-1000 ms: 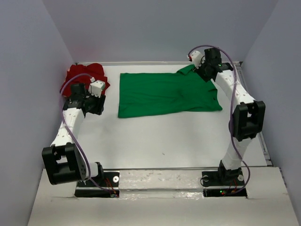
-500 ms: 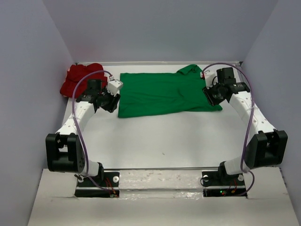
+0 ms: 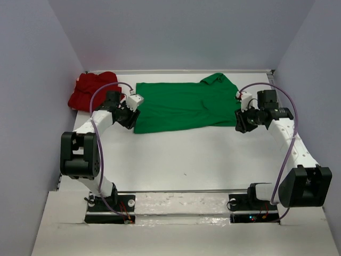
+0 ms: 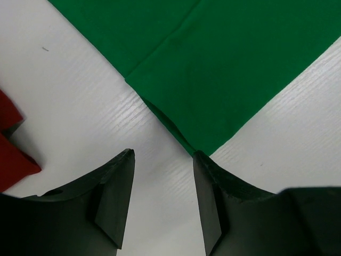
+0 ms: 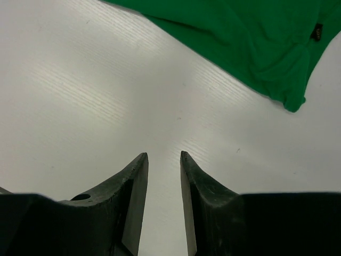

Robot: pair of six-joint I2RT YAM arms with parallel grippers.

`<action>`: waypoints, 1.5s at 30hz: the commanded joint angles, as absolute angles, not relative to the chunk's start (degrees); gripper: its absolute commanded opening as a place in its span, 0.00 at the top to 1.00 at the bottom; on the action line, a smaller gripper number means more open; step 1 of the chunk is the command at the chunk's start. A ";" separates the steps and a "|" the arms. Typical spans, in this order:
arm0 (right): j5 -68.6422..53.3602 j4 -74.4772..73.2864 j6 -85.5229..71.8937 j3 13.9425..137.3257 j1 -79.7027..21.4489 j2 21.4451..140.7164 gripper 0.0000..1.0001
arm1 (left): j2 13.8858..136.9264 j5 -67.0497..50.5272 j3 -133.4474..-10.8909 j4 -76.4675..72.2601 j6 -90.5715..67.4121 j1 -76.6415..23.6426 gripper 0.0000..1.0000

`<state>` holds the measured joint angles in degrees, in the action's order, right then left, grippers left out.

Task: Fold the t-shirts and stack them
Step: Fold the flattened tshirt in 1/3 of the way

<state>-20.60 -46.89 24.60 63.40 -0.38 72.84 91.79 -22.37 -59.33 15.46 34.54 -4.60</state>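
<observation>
red t-shirt [image 3: 89, 90]: lying bunched at the far-left corner of the surface [image 3: 186, 160], apparently waiting its turn.
left tool [image 4: 162, 154]: hovering with jaws spread and empty at the green cloth's near-left corner, seemingly lining up a pinch.
green t-shirt [image 3: 186, 105]: lying flat across the far middle, ready for folding.
right tool [image 5: 163, 154]: hanging over bare surface beside the near-right corner, jaws slightly parted, gripping nothing, likely mirroring its partner.

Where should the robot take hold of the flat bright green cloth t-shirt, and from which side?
At its two near corners, one per arm, coming low from the near side. The bright green cloth t-shirt lies flat and wide; its near-left corner sits just ahead of the left jaws.
</observation>
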 commanded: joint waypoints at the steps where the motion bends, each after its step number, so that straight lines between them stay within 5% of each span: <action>1: -25.22 -44.21 24.26 61.62 -0.26 73.83 0.64 | 92.11 -24.17 -60.38 12.40 35.42 -5.36 0.43; 27: -25.67 -45.53 25.40 62.23 0.26 79.01 0.65 | 101.86 -24.35 -66.62 11.78 34.36 -6.94 0.50; 37: -25.31 -46.23 25.66 63.02 0.26 79.63 0.66 | 102.48 -24.35 -66.09 11.95 34.45 -7.03 0.75; 40: -25.31 -46.41 25.75 63.02 0.26 79.72 0.66 | 102.39 -24.61 -66.09 12.22 34.72 -7.03 0.97; 45: -25.40 -46.58 25.75 63.11 0.26 79.98 0.66 | 101.25 -25.58 -66.62 13.09 34.72 -7.12 1.00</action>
